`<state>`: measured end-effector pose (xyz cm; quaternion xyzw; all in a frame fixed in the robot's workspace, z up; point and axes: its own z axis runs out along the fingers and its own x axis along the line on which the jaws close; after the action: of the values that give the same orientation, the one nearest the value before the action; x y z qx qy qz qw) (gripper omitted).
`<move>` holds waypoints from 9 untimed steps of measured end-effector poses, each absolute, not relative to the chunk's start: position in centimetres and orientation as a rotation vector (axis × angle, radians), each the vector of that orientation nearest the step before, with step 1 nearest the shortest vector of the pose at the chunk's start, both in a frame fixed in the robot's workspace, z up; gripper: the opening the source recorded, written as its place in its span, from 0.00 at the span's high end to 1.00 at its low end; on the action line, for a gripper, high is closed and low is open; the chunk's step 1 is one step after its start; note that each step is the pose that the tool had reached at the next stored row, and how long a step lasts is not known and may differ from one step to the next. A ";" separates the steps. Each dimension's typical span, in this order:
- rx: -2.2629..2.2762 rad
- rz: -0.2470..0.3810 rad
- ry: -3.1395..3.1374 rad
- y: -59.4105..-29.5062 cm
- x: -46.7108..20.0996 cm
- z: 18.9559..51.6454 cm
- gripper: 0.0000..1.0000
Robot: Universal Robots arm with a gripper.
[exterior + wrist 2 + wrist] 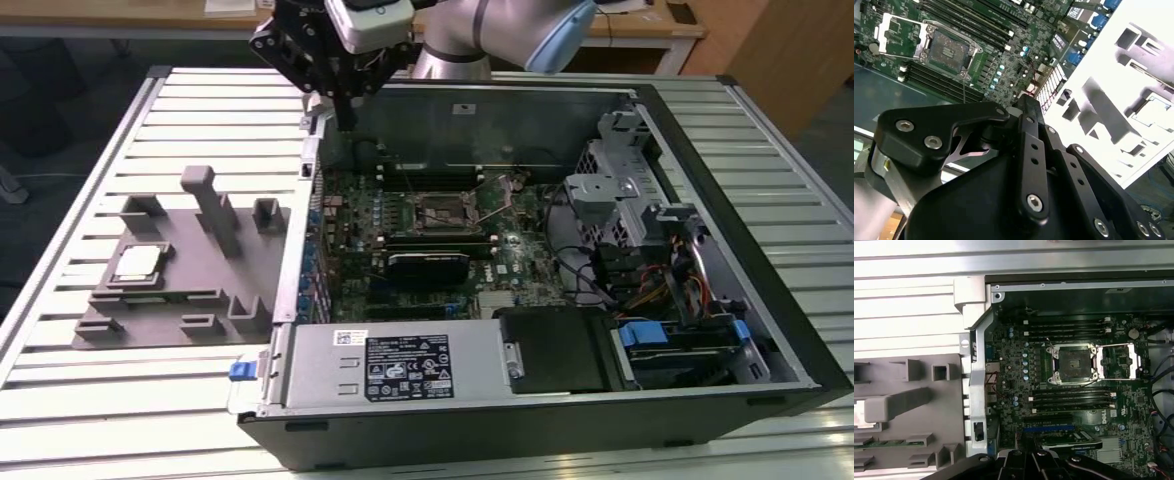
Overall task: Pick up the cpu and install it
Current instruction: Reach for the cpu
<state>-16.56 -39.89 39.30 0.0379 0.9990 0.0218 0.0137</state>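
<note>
**1. Pincer status.** We find the pincer [348,118] hanging above the open computer case [787,330], over the case wall on the exterior view's left. We read its jaws as clenched together with nothing between them. In the second wrist view the linkage narrows to a single tip.

**2. Location of the cpu.** The cpu [138,262] lies flat in a recess of the grey fixture [187,320], which rests on the ribbed surface [200,110] outside the case. It is lower than the pincer and well apart from it. It is also on the opposite side of the case wall from the motherboard [1019,370]. Nothing touches the cpu.

**3. Location of the socket.** The socket [1074,362] sits below the pincer and further into the case, between two banks of memory slots [1069,330]. Its retaining frame [1121,360] is swung open just beside it. The seat appears empty in both wrist views.

**4. Step in hand.** We judge the task to be at its opening, the approach for pick-up. The cpu is not yet grasped and nothing is installed.

**5. Requirements of the next move.** In our judgement, the pick calls for carrying the pincer across the case wall, away from the socket, and lowering it over the fixture. The jaws must be released wide enough to span the chip before contact. The fixture's upright posts [200,195] stand between the pincer and the cpu, so the path must clear them. The chip is thin and flat, so we would expect a level, edge-on grip to be needed.
</note>
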 end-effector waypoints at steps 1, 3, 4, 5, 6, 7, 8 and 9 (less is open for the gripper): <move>0.118 0.068 3.111 -39.9 -16.7 39.3 0.89; 0.118 0.068 3.111 -39.9 -16.9 39.3 0.89; 0.118 0.068 3.111 -39.9 -17.0 39.3 0.89; 0.118 0.068 3.111 -39.9 -17.1 39.3 0.89; 0.118 0.068 3.111 -39.9 -17.3 39.3 0.89; 0.118 0.068 3.111 -39.9 -17.4 39.3 0.89; 0.118 0.068 3.111 -39.9 -17.5 39.3 0.89; 0.118 0.068 3.111 -39.9 -17.6 39.3 0.89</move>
<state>-17.63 -39.89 39.30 0.0379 0.9990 0.0217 0.0136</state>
